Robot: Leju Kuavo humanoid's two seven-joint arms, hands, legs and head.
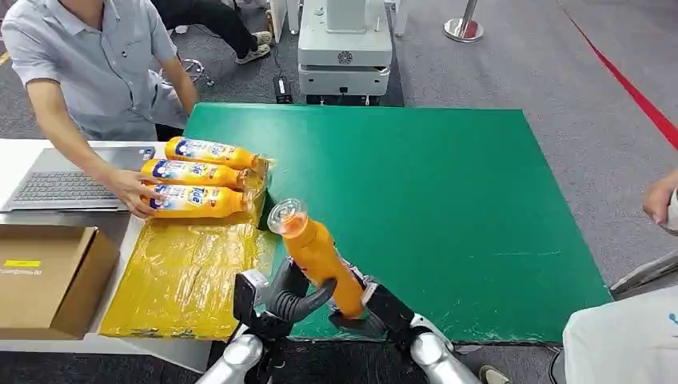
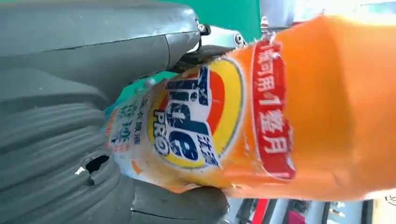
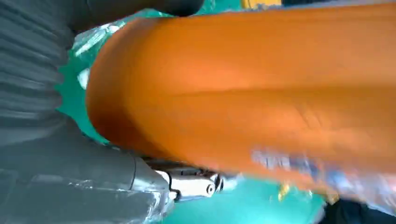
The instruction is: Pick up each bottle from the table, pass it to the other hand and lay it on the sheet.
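An orange detergent bottle [image 1: 318, 254] with a clear cap stands tilted above the front edge of the green mat [image 1: 448, 208]. My left hand [image 1: 289, 300] wraps its lower body from the left, and my right hand [image 1: 372, 314] is open around its base on the right. The left wrist view has the labelled bottle [image 2: 289, 116] lying against my left hand [image 2: 70, 140]. Up close in the right wrist view, the bottle [image 3: 257, 93] is between the open fingers of my right hand [image 3: 70, 177]. The yellow sheet [image 1: 184, 272] lies to the left with three bottles [image 1: 196, 201] on its far end.
A person's hand [image 1: 134, 192] touches the nearest bottle on the sheet. A laptop [image 1: 64, 188] and a cardboard box [image 1: 48, 276] sit at the left. Another person [image 1: 660, 200] stands at the right edge. A white machine [image 1: 344, 56] is behind the table.
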